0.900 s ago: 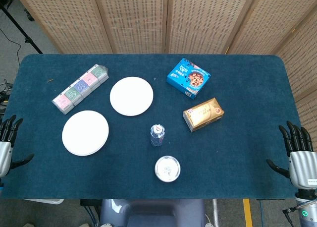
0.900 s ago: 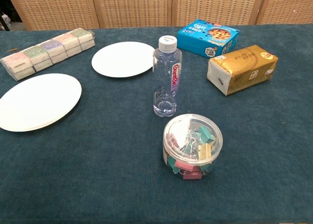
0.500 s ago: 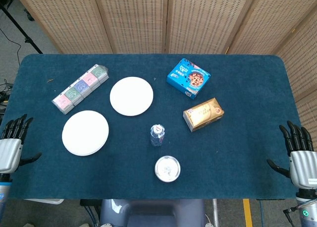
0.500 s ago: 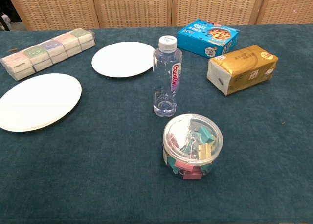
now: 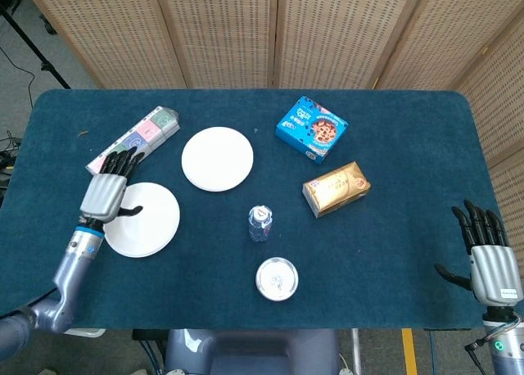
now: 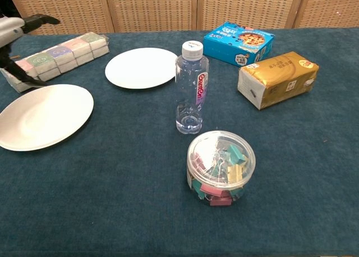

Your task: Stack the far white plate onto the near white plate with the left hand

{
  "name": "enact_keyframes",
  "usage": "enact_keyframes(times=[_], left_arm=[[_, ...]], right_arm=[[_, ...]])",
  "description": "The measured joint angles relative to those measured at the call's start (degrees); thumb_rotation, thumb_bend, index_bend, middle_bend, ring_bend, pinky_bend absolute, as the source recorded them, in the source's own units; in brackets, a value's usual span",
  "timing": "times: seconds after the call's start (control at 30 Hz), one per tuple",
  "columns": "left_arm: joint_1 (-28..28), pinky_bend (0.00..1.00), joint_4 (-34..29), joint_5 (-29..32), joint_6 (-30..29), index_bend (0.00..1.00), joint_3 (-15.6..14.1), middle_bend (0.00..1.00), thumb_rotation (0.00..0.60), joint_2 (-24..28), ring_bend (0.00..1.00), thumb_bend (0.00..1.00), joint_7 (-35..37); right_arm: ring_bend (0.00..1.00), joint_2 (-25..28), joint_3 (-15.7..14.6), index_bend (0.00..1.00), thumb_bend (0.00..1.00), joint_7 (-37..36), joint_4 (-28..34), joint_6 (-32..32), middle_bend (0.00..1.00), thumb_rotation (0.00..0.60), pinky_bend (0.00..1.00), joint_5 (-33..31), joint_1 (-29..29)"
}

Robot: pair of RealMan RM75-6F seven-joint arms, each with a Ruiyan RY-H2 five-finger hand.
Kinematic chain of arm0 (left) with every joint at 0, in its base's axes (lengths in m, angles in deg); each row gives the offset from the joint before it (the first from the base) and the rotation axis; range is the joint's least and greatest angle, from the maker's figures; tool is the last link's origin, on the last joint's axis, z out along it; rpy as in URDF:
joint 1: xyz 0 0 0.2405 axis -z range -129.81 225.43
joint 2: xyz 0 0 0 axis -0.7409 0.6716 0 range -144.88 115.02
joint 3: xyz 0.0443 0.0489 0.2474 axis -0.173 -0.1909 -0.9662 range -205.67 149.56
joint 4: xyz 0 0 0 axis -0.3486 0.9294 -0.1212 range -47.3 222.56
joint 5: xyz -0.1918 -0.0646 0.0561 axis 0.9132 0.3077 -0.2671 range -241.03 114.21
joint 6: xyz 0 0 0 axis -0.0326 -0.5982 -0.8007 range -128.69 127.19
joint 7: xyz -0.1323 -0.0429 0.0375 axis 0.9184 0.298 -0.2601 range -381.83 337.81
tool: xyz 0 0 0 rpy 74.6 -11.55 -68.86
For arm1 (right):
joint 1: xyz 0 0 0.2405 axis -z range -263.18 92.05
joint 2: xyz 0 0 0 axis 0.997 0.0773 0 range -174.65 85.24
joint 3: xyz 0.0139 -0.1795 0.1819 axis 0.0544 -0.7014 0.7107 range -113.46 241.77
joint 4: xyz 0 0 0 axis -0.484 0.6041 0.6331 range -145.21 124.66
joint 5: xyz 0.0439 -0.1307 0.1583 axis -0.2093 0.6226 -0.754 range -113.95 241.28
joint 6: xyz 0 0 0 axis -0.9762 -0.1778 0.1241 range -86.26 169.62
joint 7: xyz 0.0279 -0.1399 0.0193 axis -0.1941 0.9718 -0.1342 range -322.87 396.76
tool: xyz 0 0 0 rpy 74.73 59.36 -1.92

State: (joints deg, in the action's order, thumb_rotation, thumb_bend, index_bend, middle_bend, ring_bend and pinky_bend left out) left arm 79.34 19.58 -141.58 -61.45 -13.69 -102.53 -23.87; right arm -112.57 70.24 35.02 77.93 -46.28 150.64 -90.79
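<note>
The far white plate point(image 5: 218, 158) point(image 6: 141, 67) lies flat near the table's middle. The near white plate point(image 5: 151, 223) point(image 6: 45, 115) lies to its front left. My left hand point(image 5: 108, 193) point(image 6: 12, 30) hovers above the near plate's left edge, fingers spread and holding nothing. It is well short of the far plate. My right hand point(image 5: 490, 263) hangs open off the table's front right corner, fingers pointing forward, and is absent from the chest view.
A row of pastel boxes point(image 5: 134, 144) point(image 6: 53, 56) lies just behind the left hand. A water bottle point(image 5: 260, 223) point(image 6: 192, 87), a tub of clips point(image 5: 277, 278) point(image 6: 220, 167), a blue cookie box point(image 5: 312, 128) and a gold pack point(image 5: 336, 188) stand to the right of the plates.
My left hand has swung in from beyond the table's left front edge, down and to the right, to above the near plate. The right hand has barely shifted.
</note>
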Motion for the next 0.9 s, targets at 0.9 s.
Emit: enact_keyframes(times=[0.9], left_arm=[[16.32, 0.00, 29.05, 4.91, 9.41, 0.11, 2.85, 0.00, 0.600, -22.28, 0.00, 0.12, 2.17]], right_arm=[[0.00, 0.78, 2.01, 0.00, 0.00, -4.84, -2.87, 6.25, 0.00, 0.600, 0.00, -7.04, -1.50]])
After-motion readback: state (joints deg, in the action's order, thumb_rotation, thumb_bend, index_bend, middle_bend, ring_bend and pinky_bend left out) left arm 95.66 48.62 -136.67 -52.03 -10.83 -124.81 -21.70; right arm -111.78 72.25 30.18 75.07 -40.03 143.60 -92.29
